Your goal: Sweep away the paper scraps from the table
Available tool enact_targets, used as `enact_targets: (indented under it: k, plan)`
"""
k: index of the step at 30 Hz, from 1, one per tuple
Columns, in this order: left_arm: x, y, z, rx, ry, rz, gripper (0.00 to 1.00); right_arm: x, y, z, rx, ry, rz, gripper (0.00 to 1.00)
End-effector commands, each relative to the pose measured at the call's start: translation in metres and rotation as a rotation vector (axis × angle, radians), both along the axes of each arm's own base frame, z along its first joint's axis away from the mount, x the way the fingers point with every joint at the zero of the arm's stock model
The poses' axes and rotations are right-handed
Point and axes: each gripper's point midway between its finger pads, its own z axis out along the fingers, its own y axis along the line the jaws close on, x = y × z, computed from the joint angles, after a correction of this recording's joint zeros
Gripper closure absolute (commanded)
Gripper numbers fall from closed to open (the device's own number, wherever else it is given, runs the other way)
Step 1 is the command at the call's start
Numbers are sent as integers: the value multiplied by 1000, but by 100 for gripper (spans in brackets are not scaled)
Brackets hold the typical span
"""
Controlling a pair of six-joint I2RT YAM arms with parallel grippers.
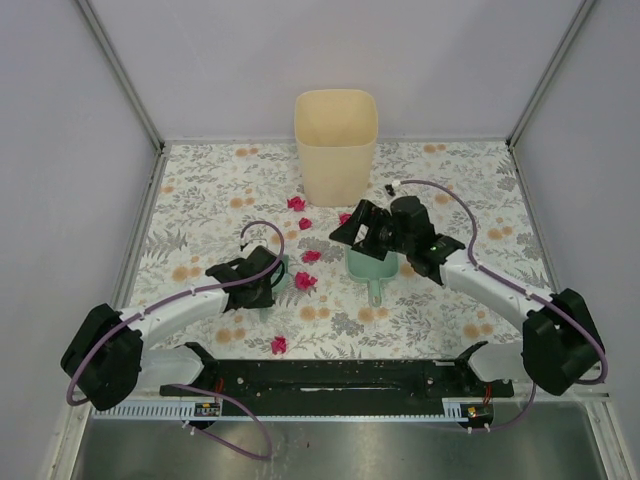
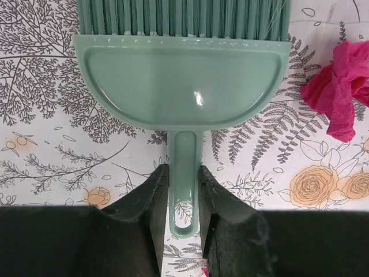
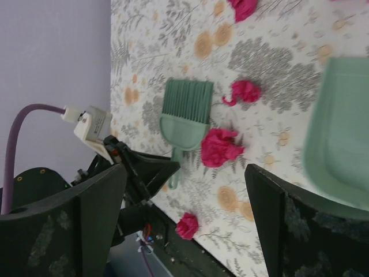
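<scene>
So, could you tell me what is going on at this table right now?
Two robot arms are set to sweep crumpled magenta-red paper scraps off the white flower-printed table. The left pincer is shut on the handle of a small green plastic brush, with one scrap lying just beside the brush head. The right pincer hangs open over a green plastic dustpan without gripping it. Six scraps lie loose on the cloth in front of a tall beige bin.

Blurred dustpan cropped at frame edge (likewise brush, one paper scrap)
</scene>
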Motion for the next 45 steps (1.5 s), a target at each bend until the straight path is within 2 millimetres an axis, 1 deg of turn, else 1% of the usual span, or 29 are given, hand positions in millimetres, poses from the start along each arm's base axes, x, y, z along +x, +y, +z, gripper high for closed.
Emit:
enact_targets:
  k: [1, 3, 7, 9, 12, 22, 30, 33, 39, 42, 45]
  plan:
    - [11, -12, 19, -62, -57, 7, 83, -20, 52, 6, 201, 102, 69, 8]
    - [12, -13, 21, -65, -62, 7, 83, -29, 71, -1, 236, 150, 90, 11]
    - [11, -15, 23, -77, -64, -3, 83, -45, 108, -8, 271, 216, 158, 14]
    - [11, -15, 25, -85, -67, -4, 83, -51, 122, -15, 268, 252, 171, 15]
    - [12, -16, 31, -99, -81, -4, 84, -57, 135, -21, 271, 290, 178, 16]
    - [13, -17, 51, -144, -131, 2, 85, -63, 153, -31, 266, 335, 176, 18]
    - [12, -18, 55, -162, -138, 1, 85, -65, 157, -56, 276, 421, 78, 21]
    - [12, -17, 56, -163, -142, -1, 85, -69, 165, -63, 305, 466, 58, 23]
    - [12, -17, 61, -176, -151, -1, 86, -76, 179, -85, 319, 545, 6, 26]
    - [12, -15, 62, -174, -153, 0, 86, -73, 179, -90, 314, 538, -33, 28]
    - [11, -15, 63, -175, -155, -3, 86, -65, 178, -92, 313, 521, -69, 29]
